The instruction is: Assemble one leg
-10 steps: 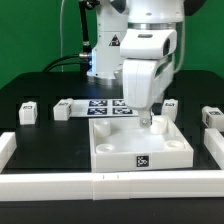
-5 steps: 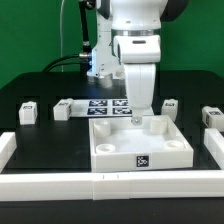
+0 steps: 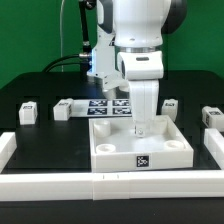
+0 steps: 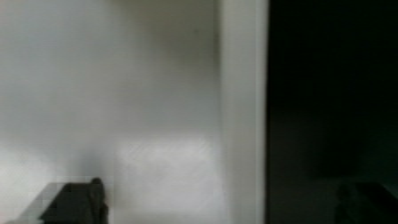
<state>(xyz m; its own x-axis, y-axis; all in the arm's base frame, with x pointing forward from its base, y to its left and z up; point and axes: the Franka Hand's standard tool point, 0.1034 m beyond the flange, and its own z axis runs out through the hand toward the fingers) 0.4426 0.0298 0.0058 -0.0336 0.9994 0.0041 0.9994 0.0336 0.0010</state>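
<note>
— What do we find on the black table (image 3: 50, 135)?
— We take the white square panel (image 3: 112, 148) as the dial's centre in the exterior view, with twelve pointing away from the camera. The marker board (image 3: 108, 105) lies flat at eleven, just beyond the panel.
— And the small white posts?
— We count four on the table, each apart from the others: the outer left leg (image 3: 27, 112) between nine and ten, the inner left leg (image 3: 63, 108) at ten, the inner right leg (image 3: 170, 106) at one, and the outer right leg (image 3: 212, 116) at two.
— The edges?
— We see white rails: the front rail (image 3: 100, 186) at six, the left rail (image 3: 6, 147) at nine, the right rail (image 3: 216, 148) at three.
</note>
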